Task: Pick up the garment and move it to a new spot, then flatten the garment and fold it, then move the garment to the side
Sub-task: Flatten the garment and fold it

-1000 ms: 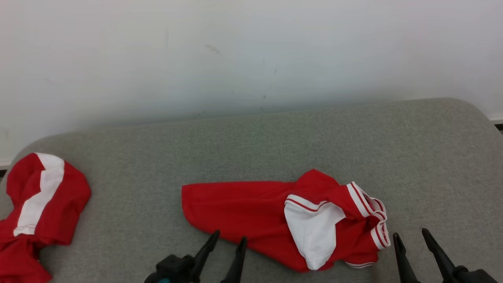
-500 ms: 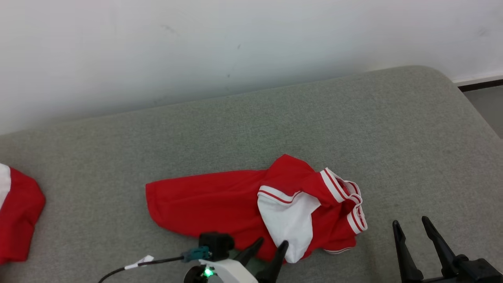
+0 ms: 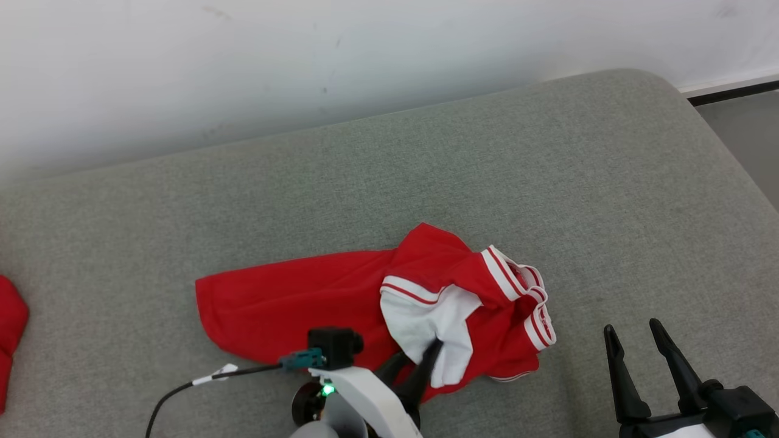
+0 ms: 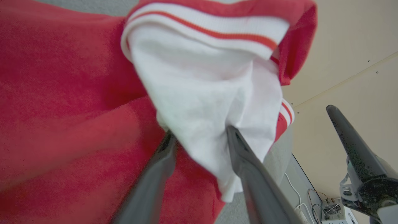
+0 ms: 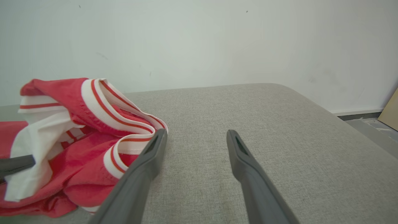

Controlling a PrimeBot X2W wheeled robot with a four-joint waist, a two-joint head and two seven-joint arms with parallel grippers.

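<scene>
Red-and-white garment (image 3: 292,304) on grey cushion (image 3: 548,152), white flap between spread left claw (image 3: 420,354); right claw (image 3: 631,326) likewise spread.

Grey upholstered bench (image 3: 548,182) runs wide under a scuffed white wall (image 3: 365,48). At the bench's left edge, a second red cloth (image 3: 9,328) pokes in. Past its far right corner: dark baseboard (image 3: 730,92), grey floor (image 3: 748,140). Down there, a small fan box (image 4: 331,211) trailing white cables (image 4: 295,202).

The left hand (image 3: 417,356) sits at the crumpled red-and-white garment's (image 3: 274,304) near edge.
</scene>
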